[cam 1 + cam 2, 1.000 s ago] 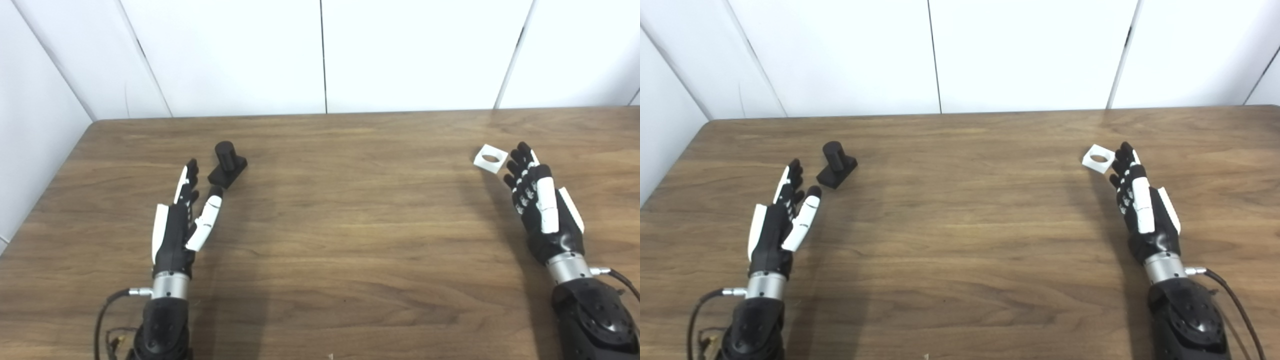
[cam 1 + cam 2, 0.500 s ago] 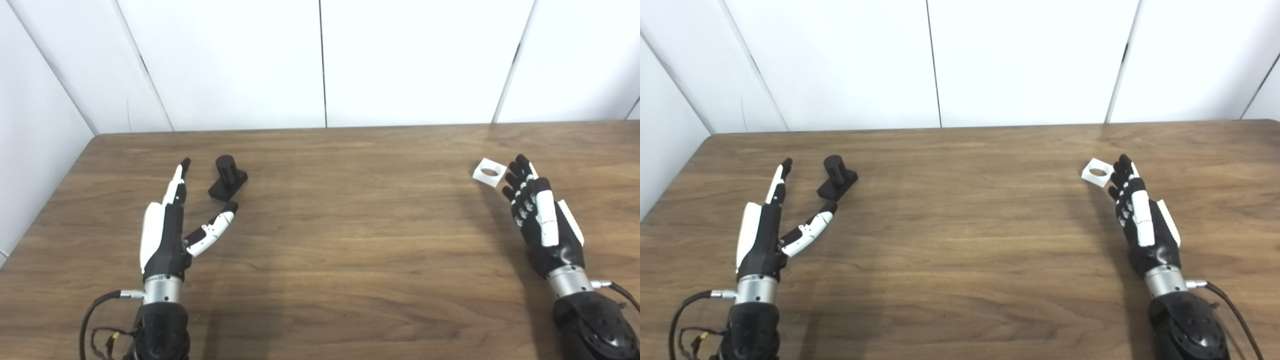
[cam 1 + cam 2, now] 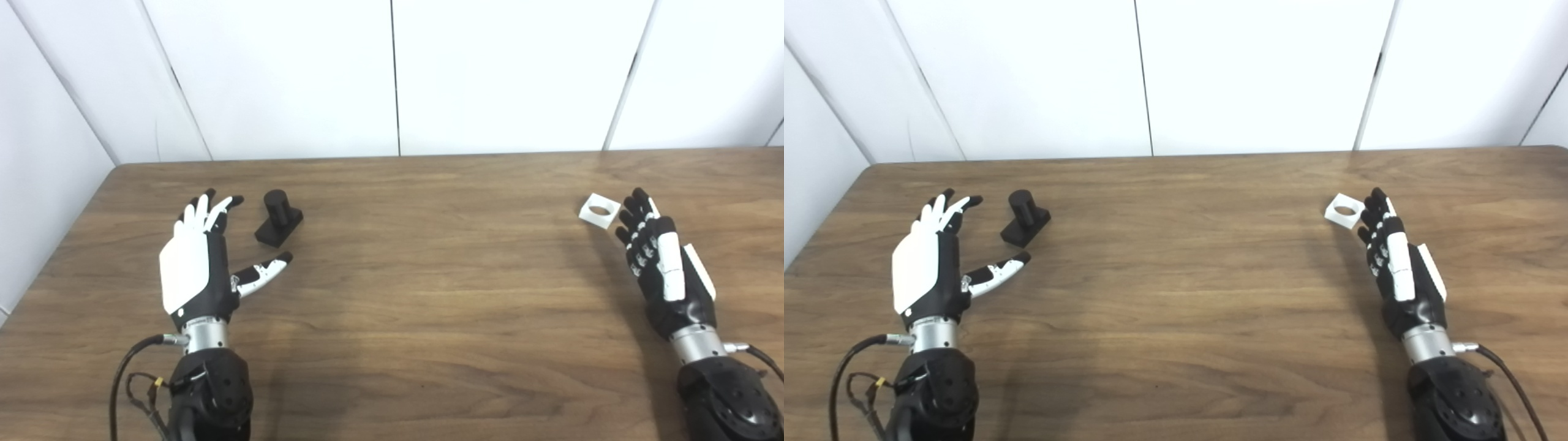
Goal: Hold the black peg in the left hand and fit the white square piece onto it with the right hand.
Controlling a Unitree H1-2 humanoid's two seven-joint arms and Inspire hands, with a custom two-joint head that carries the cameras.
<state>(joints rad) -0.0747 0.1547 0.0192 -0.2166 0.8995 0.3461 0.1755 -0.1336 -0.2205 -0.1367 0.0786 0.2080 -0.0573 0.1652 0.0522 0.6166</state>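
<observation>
Both hands are empty: left hand (image 3: 196, 263) spread flat beside the black peg (image 3: 278, 216), right hand (image 3: 658, 260) edge-up, fingers apart, near the white square piece (image 3: 600, 211).

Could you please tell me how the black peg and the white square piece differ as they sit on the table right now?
The peg is black; the square piece is white. The peg has a round post standing up from a blocky base, while the square piece lies flat with a round hole through it. The peg sits by the left robot hand, the square piece at the right robot hand's fingertips. Both rest on the table, and neither is held.
</observation>
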